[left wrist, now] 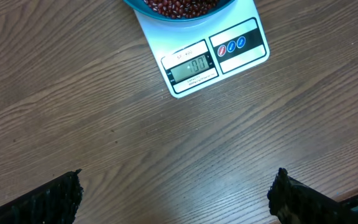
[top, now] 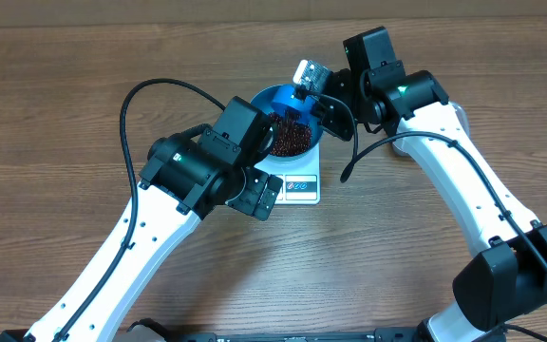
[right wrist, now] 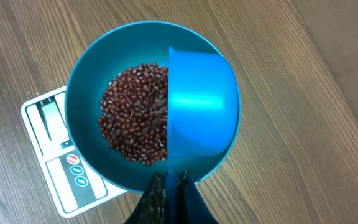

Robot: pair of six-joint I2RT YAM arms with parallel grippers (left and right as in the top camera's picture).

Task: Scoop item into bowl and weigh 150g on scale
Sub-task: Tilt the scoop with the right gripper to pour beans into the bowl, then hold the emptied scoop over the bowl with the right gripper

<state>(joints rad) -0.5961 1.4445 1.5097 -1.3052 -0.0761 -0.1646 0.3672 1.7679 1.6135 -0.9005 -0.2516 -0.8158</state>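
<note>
Blue scoop [right wrist: 201, 106] pinched in closed right hand [right wrist: 169, 186] over bowl [right wrist: 82, 93], beans [right wrist: 132, 115] beside it, left hand [left wrist: 178, 196] wide open, empty

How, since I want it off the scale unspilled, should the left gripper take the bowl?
Probably pinch the bowl by its rim, from above, beside the scale display: that wall is bare, the beans lie low, and the scoop in the right gripper covers the opposite half.

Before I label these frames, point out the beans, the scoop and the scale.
beans [right wrist: 132, 124], right wrist view, middle of the heap.
scoop [right wrist: 201, 106], right wrist view, outside of its cup.
scale [left wrist: 191, 65], left wrist view, its display.
</note>
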